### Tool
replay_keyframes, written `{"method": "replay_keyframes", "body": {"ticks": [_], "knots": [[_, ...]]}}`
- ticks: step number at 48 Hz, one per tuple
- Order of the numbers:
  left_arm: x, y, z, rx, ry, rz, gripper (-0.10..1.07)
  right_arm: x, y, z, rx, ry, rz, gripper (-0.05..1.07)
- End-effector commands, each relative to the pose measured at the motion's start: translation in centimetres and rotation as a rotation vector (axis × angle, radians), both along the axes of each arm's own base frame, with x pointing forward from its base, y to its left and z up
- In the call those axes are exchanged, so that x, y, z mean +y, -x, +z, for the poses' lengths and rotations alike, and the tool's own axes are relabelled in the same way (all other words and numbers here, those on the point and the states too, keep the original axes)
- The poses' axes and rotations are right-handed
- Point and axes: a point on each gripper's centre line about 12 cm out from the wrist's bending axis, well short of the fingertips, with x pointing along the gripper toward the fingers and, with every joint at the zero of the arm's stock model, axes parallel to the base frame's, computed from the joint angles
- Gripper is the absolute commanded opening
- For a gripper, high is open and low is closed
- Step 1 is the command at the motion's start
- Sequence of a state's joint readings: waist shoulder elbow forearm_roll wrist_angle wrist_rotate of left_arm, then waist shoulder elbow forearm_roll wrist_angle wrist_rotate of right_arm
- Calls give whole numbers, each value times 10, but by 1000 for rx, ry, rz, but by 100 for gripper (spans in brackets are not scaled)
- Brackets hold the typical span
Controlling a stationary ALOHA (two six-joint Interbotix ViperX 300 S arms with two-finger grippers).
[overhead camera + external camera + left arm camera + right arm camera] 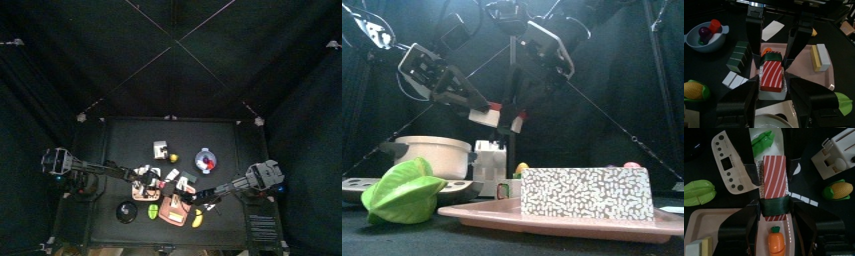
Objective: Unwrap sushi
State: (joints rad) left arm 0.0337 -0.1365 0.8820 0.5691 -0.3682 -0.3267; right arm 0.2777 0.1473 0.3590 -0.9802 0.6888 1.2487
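Observation:
The sushi (772,72) has a red-and-white striped top and a dark green band. It hangs in the air above the table (134,135), between both arms. My left gripper (775,55) is shut on its sides. From the other end my right gripper (775,203) is shut around the dark band of the sushi (774,175). In the top view the left gripper (151,183) and right gripper (189,190) meet at the sushi (170,185) over the table's front middle. The front view shows the sushi (497,113) held high behind the toys.
Under the grippers lies a pink tray (543,218) with a speckled block (589,193). A green toy star fruit and a white pot (433,155) stand front left. A bowl (206,158), a corn cob (839,190), a carrot (775,239) and a white toy knife (727,165) lie around.

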Motion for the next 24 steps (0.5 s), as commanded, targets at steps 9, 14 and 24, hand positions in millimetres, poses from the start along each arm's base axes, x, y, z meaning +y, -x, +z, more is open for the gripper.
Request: {"method": "replay_keyframes", "body": {"ticks": [9,14,24], "knots": [[1,4,11,-32,0,2,69,1,2,12,-25,-16,-6,72],[1,7,12,-36,1,3,69,1,6,12,-22,-23,-9,72],[0,13,12,-35,0,2,69,5,14,12,-10,-39,-14,72]]}}
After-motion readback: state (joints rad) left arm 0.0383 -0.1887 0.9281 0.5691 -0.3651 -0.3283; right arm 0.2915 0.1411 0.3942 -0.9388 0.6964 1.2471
